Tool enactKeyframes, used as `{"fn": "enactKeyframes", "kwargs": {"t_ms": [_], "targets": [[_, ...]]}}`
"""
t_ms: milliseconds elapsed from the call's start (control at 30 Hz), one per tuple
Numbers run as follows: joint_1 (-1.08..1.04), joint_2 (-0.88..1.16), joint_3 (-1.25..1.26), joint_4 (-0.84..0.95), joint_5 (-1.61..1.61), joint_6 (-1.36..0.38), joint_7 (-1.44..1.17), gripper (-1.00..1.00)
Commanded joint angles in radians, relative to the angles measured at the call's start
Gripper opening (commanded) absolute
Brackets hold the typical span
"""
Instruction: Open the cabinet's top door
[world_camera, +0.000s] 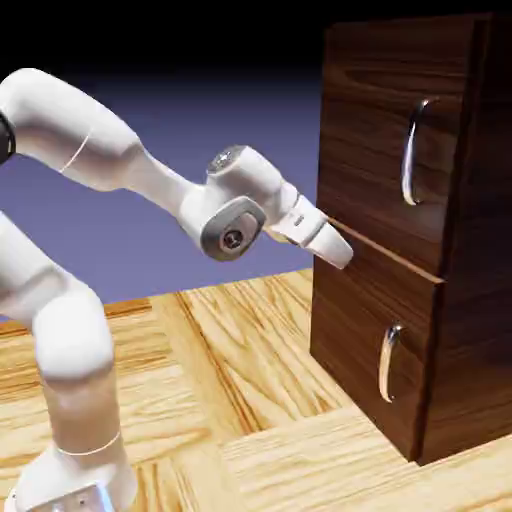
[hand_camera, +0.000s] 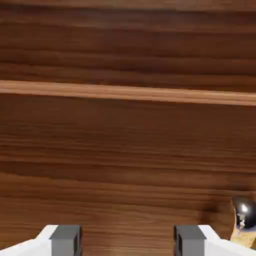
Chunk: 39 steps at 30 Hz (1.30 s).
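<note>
Exterior view: your pincer (world_camera: 335, 248) sits at the cabinet (world_camera: 470, 330) front, below the top door (world_camera: 385, 140) | fingers (hand_camera: 66, 239) spread, grasping nothing | long handle (world_camera: 413, 150) above, well apart.

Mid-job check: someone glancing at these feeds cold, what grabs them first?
The tall dark cabinet at the exterior view's right, its top door shut. The white arm reaches across with the gripper at the pale seam between the doors, left of both silver handles. In the hand view, wood grain fills the frame; the open fingers hold nothing.
</note>
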Motion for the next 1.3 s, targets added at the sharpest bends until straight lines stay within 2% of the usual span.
{"fn": "enactKeyframes", "kwargs": {"t_ms": [0,600,767,800,1267], "targets": [[0.021,-0.003,-0.036,0.009,-0.023,0.033,0.002,0.0],[0.375,-0.045,-0.648,0.163,-0.416,0.585,0.044,0.0],[0.506,0.121,-0.749,0.301,-0.42,0.632,0.101,0.0],[0.506,0.121,-0.749,0.301,-0.42,0.632,0.101,-1.0],[0.108,0.025,-0.278,0.118,-0.025,0.646,-0.08,-1.0]]}}
